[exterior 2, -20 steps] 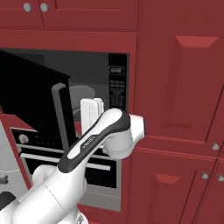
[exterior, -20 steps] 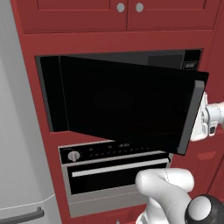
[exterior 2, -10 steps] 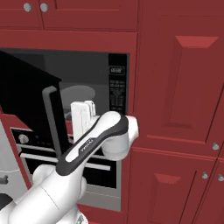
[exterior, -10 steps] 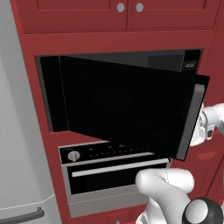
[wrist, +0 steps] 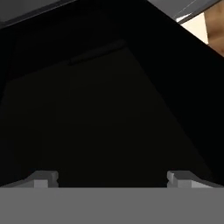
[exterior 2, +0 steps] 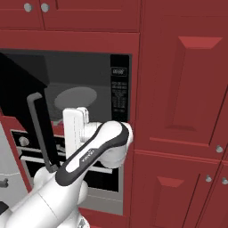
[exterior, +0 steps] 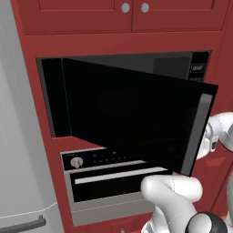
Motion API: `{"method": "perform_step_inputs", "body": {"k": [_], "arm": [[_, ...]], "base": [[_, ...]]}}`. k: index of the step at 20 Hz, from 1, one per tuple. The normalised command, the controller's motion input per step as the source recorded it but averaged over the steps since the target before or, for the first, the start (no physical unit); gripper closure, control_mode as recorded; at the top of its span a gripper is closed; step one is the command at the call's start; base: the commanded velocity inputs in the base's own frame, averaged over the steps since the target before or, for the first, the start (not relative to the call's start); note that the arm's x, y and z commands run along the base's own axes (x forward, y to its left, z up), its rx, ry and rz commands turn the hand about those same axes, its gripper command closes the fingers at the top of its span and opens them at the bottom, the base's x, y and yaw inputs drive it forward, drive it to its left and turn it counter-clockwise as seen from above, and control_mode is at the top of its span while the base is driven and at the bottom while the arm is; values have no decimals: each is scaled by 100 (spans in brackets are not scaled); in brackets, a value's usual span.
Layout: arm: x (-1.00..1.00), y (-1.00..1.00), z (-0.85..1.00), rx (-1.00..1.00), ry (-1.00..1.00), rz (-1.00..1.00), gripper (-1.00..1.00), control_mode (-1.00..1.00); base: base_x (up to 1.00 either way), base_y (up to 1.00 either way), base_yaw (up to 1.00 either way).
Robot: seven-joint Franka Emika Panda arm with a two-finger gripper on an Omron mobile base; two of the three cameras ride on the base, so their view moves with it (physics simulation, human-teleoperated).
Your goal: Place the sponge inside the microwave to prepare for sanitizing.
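Dark glass of the microwave (exterior 2: 89, 102) door (exterior: 136, 118) is swung partly open by the empty, wide-spread jaws behind it; the sponge, unseen, must next be fetched.

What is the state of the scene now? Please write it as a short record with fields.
microwave: built into the red cabinets, grey inside visible
microwave door: partly open, hinged at the left, swung out toward the robot
turntable plate: round, inside the microwave, nothing seen on it
button panel: at the right of the opening
oven: below the microwave, shut
gripper: open, nothing between the fingertips, close to the dark door
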Motion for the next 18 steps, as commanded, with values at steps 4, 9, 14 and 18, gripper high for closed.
{"method": "perform_step_inputs", "body": {"k": [4, 9, 14, 18], "arm": [[-33, 37, -6, 7, 0, 13, -100, -100], [-33, 43, -11, 5, 1, 13, -100, -100], [-32, 51, -16, 3, 1, 13, -100, -100], [-31, 50, -17, 4, 0, 13, -100, -100]], "base": [[0, 0, 0], [0, 0, 0], [0, 0, 0], [0, 0, 0]]}}
